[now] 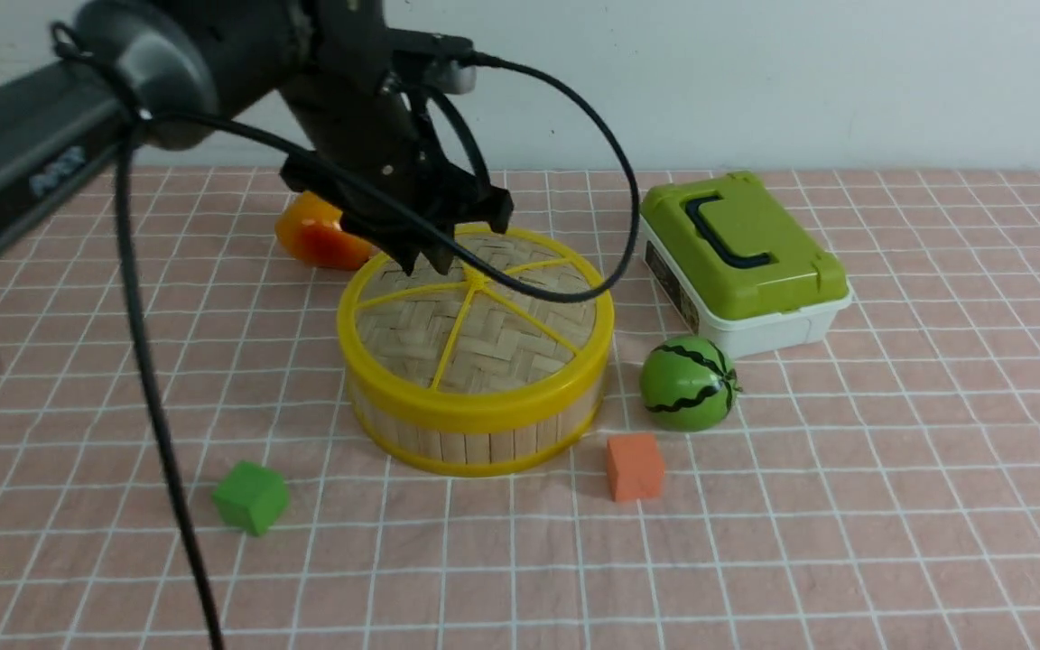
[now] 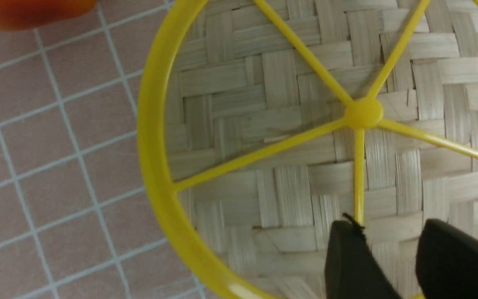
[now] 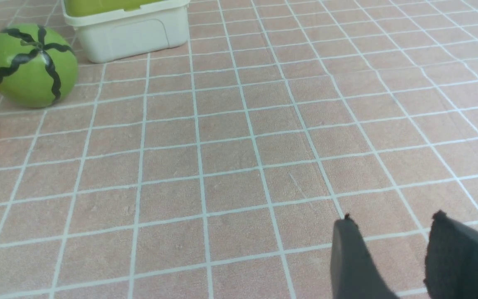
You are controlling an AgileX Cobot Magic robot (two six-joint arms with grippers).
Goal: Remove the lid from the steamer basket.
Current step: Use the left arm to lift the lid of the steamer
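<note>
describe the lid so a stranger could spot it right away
Mid-table on the pink checked cloth stands a round bamboo basket, left of the green-lidded box. The lid is the flat disc capping it. Unlike the box's green lid, it is woven bamboo with a yellow rim and five yellow spokes.

Left hand point(image 2: 390, 222), right hand point(image 3: 393, 216): both spread.

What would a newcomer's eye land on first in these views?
The yellow-rimmed steamer basket at mid-table stands out first, with its woven lid on top. The left gripper hovers over the lid's far side with its jaws apart. Just to the right sit a striped green toy watermelon and a green-lidded white box.
</note>
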